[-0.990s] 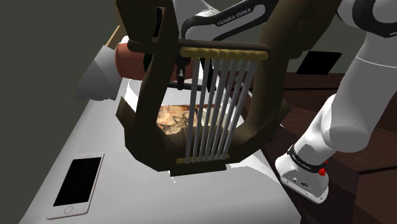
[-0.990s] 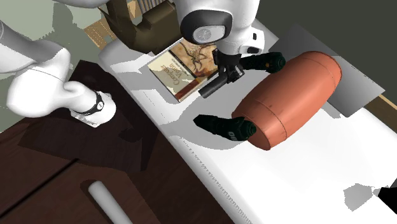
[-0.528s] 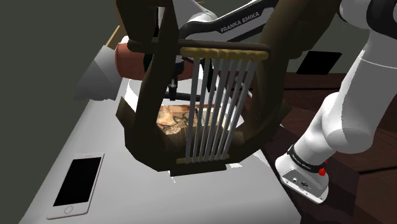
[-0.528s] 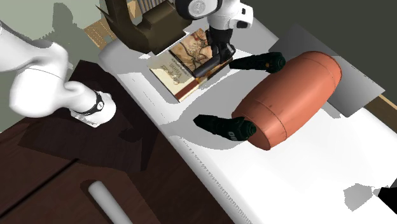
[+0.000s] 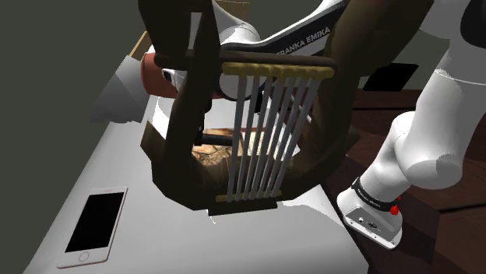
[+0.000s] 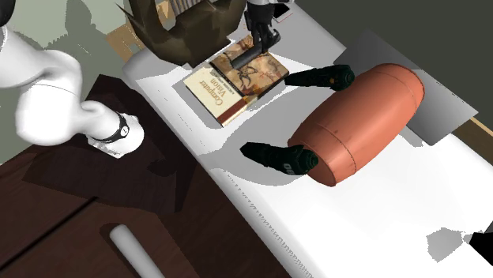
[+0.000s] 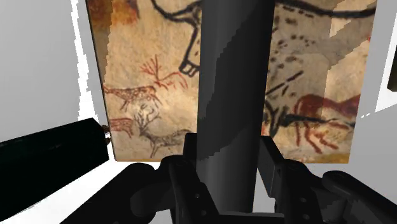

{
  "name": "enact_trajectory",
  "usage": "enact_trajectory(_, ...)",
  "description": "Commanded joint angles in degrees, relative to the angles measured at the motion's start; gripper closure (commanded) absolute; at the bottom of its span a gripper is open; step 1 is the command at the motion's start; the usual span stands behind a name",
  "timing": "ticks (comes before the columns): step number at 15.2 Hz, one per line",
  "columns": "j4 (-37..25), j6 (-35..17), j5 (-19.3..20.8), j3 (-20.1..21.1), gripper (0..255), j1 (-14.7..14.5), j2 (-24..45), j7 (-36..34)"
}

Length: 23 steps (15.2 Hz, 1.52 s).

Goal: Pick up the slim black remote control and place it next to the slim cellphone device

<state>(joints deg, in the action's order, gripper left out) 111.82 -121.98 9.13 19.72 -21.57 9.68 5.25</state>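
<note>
**A:** Where is the thing we must move?

**B:** The slim black remote (image 7: 232, 83) is between the two fingers of the pincer (image 7: 232, 170). They are closed on its long narrow sides. In the second exterior view it seems to be lifted a little above the book (image 6: 237, 83) with the cave drawings.

**A:** Is the hold good?

**B:** I think it is only fair. The fingers clasp it near one end, so most of its length sticks out in front of them. The remote looks stiff and light, so it should not bend or sag. But its sides look smooth, and the long free end could turn in the grip if the arm moves quickly. A hold nearer the middle would be safer.

**A:** And the cellphone?

**B:** The cellphone (image 5: 95, 224) lies flat on the white bench (image 5: 156, 245), at the shoulder view's lower left. It is well apart from the book. The dark harp-shaped frame (image 5: 253, 124) stands to one side of the way between them, so the arm should keep clear of it. I would put the remote down flat, just beside the cellphone, and not drop it.
</note>
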Motion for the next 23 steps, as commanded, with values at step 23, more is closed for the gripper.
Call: enact_trajectory(23,-27.45,11.26,9.46,5.87,255,-22.18,20.93,-27.44)
